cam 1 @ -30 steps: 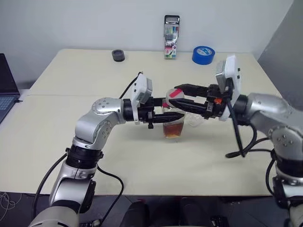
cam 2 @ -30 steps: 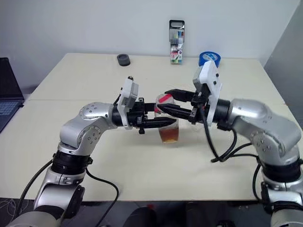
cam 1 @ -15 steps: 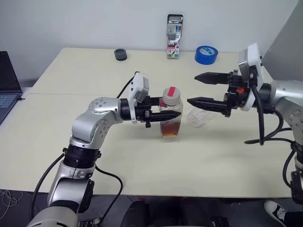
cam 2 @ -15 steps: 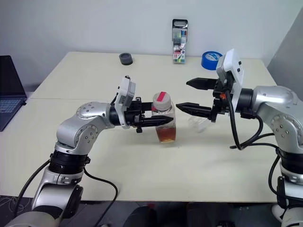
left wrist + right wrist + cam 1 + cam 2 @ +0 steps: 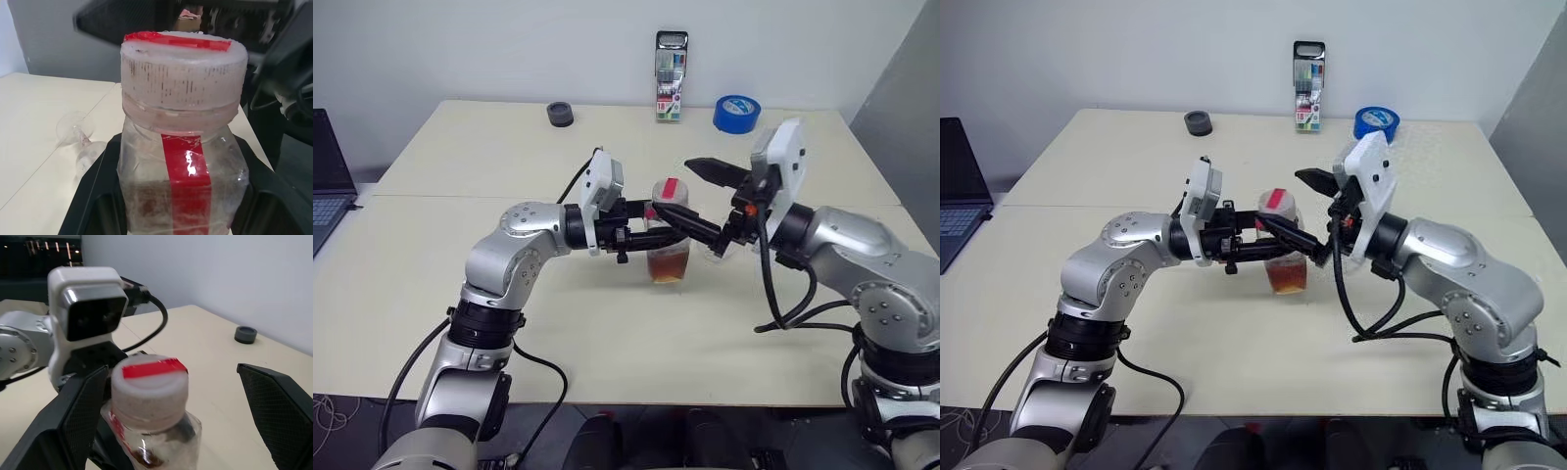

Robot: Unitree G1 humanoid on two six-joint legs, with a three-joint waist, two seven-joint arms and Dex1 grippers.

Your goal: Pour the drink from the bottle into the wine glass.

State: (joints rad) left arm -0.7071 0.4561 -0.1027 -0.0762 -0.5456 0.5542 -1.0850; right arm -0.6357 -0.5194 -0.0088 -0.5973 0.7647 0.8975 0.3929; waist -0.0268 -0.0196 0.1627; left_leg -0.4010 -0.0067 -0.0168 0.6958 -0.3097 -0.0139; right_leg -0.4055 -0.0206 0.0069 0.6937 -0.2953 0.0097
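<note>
Left wrist view looks straight at the bottle [image 5: 183,147], whose squarish body sits clamped between the left gripper's [image 5: 658,235] two black fingers, one on each side; the cap [image 5: 182,73] is on, with a red strip across its top and down the front. From the head views, the left arm reaches in level from the robot's left, forearm pointing across toward the right, holding the bottle upright on the table [image 5: 460,245] near its middle. The drink [image 5: 668,265] fills the bottle's lower part. The right gripper [image 5: 698,191] comes in level from the other side, angled toward the left, its fingers spread wide with one on each side of the cap, not touching it. The wine glass [image 5: 80,144] lies on its side on the table just beyond the bottle. Farther back stand a marker pack [image 5: 670,62], a blue tape roll [image 5: 735,113] and a small dark round object [image 5: 559,115].
</note>
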